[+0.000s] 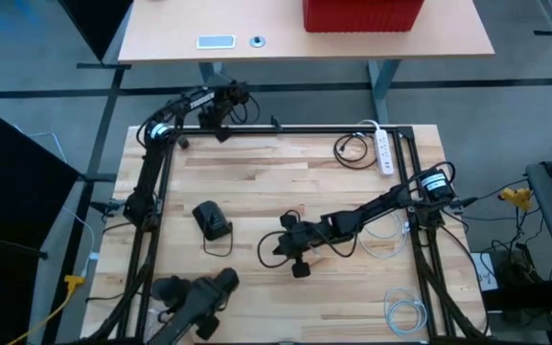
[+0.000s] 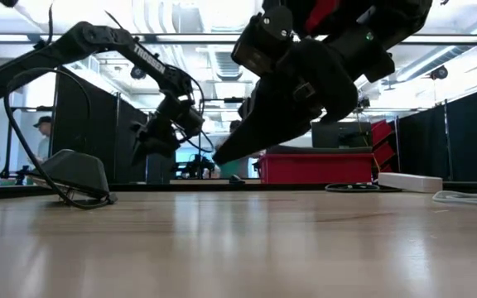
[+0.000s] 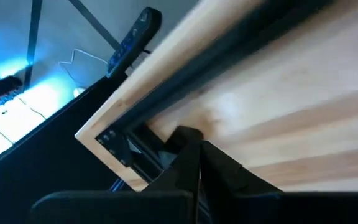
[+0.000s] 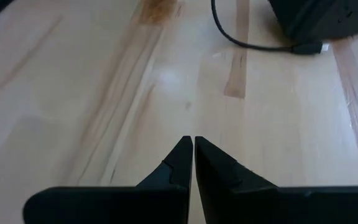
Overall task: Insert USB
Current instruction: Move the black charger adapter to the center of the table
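A black box-shaped device (image 1: 211, 218) lies left of the table's middle, also in the low view (image 2: 73, 174). A thin black cable (image 4: 241, 38) curves across the wood and ends in a USB plug (image 4: 309, 48) right beside the device (image 4: 328, 15). Whether the plug is in it, I cannot tell. My right gripper (image 4: 193, 146) is shut and hovers over bare wood a little to the right of the device (image 1: 274, 247). My left gripper (image 3: 197, 149) is shut and hangs above the black frame rail at the table's far edge (image 1: 222, 130).
A black frame rail (image 1: 295, 128) runs along the far edge and down both sides. A white power strip (image 1: 384, 151) and a coiled black cable (image 1: 353, 149) lie at the far right. White cable coils (image 1: 405, 311) lie near the right edge. Bare wood fills the middle.
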`<act>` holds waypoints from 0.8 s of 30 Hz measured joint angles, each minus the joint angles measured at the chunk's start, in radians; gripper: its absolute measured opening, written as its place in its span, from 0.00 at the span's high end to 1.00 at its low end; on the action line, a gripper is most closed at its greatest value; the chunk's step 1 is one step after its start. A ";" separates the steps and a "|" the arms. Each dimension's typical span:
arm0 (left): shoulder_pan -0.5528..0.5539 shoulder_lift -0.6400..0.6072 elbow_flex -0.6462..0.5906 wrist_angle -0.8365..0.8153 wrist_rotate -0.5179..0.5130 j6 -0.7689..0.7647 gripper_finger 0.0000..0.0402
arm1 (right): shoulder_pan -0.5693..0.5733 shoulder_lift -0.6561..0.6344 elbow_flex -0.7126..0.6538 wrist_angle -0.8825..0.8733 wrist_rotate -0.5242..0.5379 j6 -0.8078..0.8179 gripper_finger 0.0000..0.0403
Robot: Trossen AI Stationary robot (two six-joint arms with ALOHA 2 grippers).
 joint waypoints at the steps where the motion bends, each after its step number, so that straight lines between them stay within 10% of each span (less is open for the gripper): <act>1: 0.007 -0.002 -0.001 -0.002 0.000 -0.001 1.00 | -0.004 0.000 -0.001 -0.007 0.000 0.007 0.99; 16: 0.077 -0.287 -0.018 -0.003 0.026 -0.047 1.00 | -0.031 0.000 -0.008 -0.036 -0.001 0.024 0.99; 24: 0.145 -0.415 -0.155 -0.002 0.203 -0.182 1.00 | -0.030 0.000 -0.008 -0.037 -0.001 0.024 0.99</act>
